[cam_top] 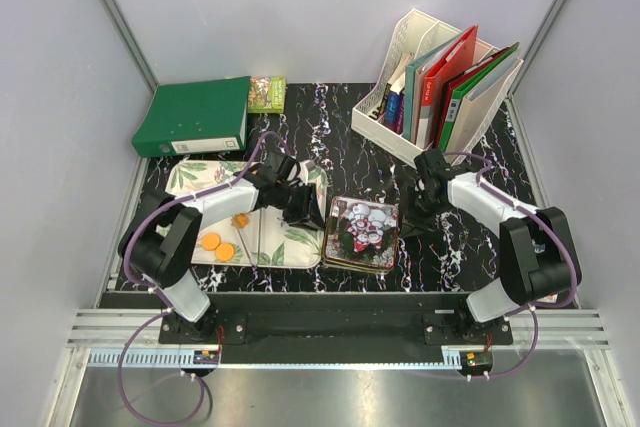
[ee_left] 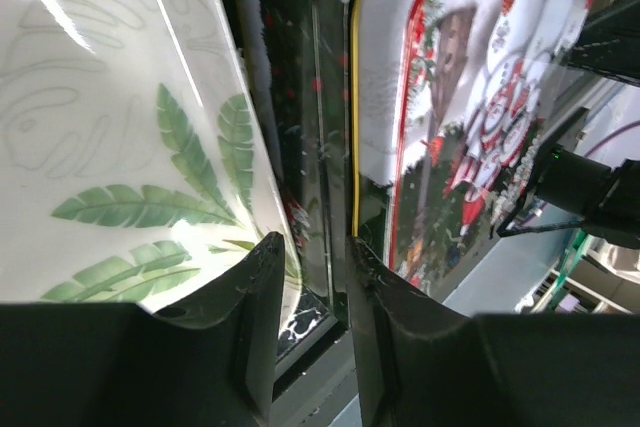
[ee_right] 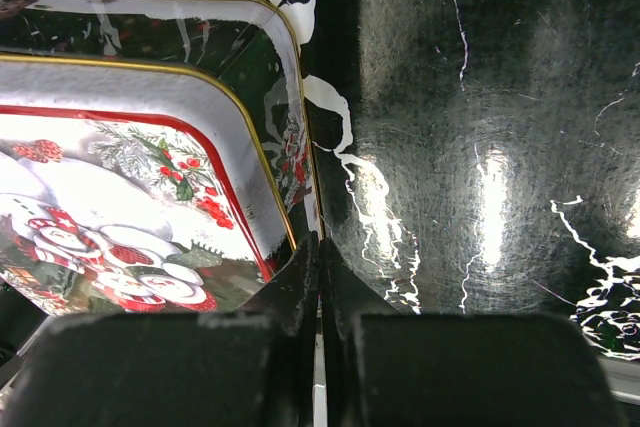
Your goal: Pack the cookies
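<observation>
3 orange cookies (cam_top: 226, 252), small flat discs, lie loose on the leaf-print tray (cam_top: 200, 175) at the L side of the desk (cam_top: 330, 122); none in the tin (cam_top: 362, 234) yet; tin sits just R of tray, snowman lid on, seemingly askew; left hand (ee_left: 312, 245) part open, fingers astride the tin's near edge, can't tell if it pinches; right hand (ee_right: 320, 247) fully closed, empty, just beside the tin's far corner. Step prob. = lid off: lift level & slow; brace base w/ right hand; glossy metal likely slips.
</observation>
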`<state>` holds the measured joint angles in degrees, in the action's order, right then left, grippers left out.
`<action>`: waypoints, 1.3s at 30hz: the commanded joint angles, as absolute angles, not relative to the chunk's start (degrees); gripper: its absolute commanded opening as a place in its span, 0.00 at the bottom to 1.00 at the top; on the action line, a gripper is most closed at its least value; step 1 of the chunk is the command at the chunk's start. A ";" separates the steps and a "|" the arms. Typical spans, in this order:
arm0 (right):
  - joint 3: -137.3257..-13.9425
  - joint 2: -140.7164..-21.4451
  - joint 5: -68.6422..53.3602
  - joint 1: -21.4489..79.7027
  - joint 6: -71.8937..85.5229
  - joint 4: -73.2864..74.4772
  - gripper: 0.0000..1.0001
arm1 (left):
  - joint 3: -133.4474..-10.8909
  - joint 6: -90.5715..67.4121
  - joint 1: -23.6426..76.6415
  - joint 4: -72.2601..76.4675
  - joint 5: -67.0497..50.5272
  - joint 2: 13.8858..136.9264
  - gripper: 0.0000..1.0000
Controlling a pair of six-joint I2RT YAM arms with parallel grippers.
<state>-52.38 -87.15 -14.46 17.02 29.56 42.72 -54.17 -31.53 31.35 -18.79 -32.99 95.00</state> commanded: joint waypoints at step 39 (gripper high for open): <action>-55.72 -88.42 -18.37 19.95 30.85 40.60 0.00 | -52.47 -35.24 39.02 -13.18 -28.74 95.98 0.00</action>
<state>-53.15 -88.27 -14.55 18.26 29.95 42.28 -50.78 -33.56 37.43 -17.52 -27.86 95.53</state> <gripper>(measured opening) 0.008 0.005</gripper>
